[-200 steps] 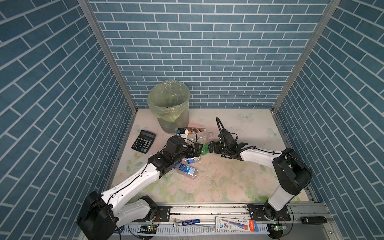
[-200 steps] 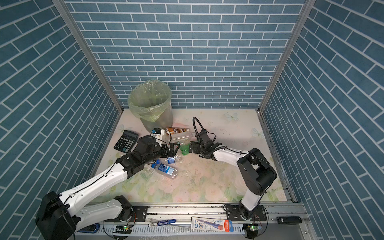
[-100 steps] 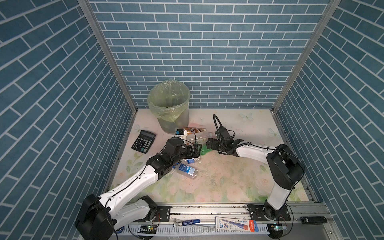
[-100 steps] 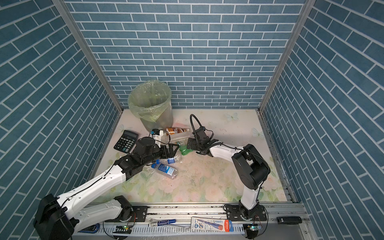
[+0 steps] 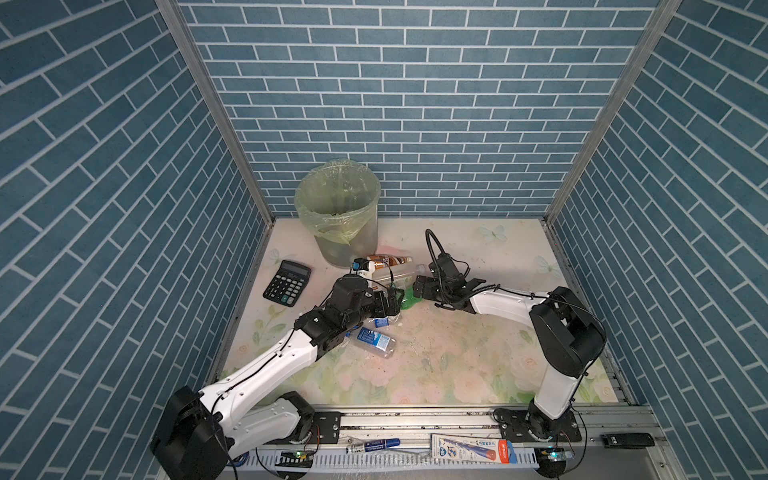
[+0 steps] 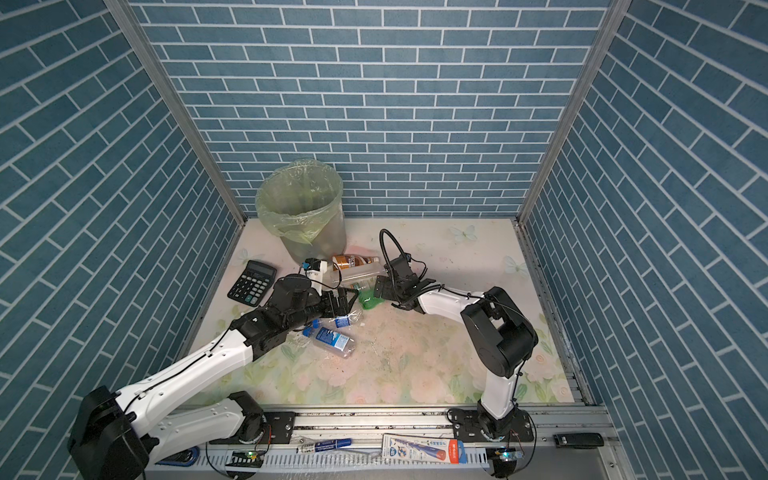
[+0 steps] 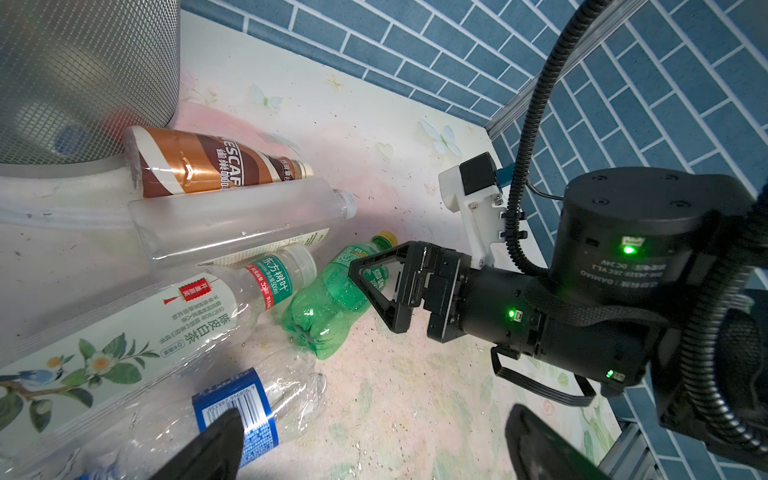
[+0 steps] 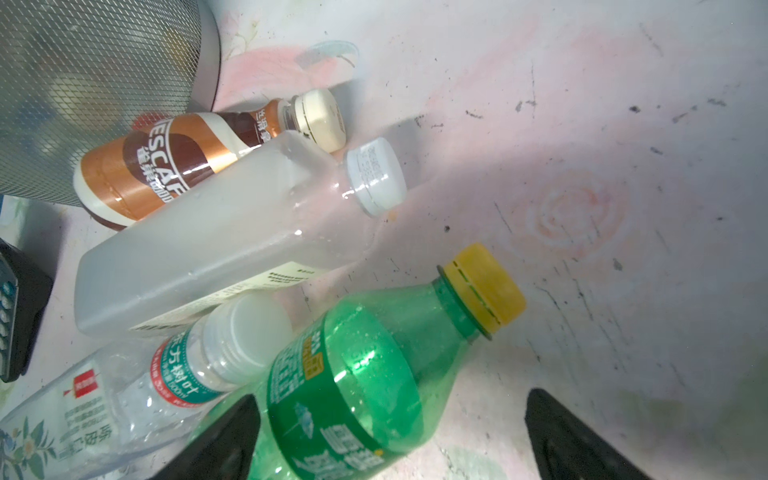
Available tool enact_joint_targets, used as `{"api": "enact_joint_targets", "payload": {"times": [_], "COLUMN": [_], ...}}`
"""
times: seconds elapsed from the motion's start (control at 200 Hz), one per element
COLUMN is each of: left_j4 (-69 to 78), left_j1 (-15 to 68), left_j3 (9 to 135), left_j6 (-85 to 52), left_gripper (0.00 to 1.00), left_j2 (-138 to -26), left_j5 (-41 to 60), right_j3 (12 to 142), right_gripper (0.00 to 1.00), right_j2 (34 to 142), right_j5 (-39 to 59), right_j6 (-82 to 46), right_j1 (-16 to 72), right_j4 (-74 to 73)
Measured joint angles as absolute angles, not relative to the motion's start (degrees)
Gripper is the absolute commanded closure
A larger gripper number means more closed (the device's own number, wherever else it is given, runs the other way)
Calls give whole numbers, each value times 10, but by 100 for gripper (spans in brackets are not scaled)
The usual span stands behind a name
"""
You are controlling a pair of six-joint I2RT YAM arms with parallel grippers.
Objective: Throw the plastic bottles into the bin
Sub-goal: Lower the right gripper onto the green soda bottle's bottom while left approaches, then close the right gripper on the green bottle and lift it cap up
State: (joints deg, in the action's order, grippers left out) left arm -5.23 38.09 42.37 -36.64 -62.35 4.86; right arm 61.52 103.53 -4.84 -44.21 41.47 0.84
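A black calculator (image 5: 287, 282) lies on the floral tabletop (image 5: 457, 361).

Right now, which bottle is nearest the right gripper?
The green plastic bottle with the yellow cap, between the right gripper's open fingers; others are clear, frosted or brown.

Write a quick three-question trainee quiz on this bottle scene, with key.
1. True or false: the right pincer is open.
2. Which cap does the green bottle have? A white, B yellow, C blue.
3. Which thing on the table must not go in the bin?
Key: 1 true; 2 B; 3 calculator.
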Motion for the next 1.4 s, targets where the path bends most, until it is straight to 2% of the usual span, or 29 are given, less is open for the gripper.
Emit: {"api": "enact_joint_targets", "payload": {"times": [0.345,0.535,0.775,0.945,1.13,1.275,1.4], "left_j4": [-53,-53,-53,-53,-56,-57,-57], "left_j1": [382,382,383,388,391,394,395], "left_j3": [411,411,410,408,408,408,408], "left_j6": [-371,-371,-374,-376,-377,-377,-377], "left_gripper": [1,1,1,1,1,1,1], "left_j2": [-623,-617,-616,-616,-615,-610,-611], "left_j5": [48,48,47,45,42,39,39], "right_j3": [617,617,615,599,569,542,518], "right_gripper": [1,7,17,31,38,48,50], "right_j2": [1066,1068,1068,1058,1037,1013,992], "right_j5": [-47,-48,-54,-59,-59,-58,-55], "right_j6": [-448,-450,-450,-447,-447,-445,-441], "right_j1": [415,415,415,409,389,359,330], "right_j4": [13,12,10,6,-4,-6,-5]}}
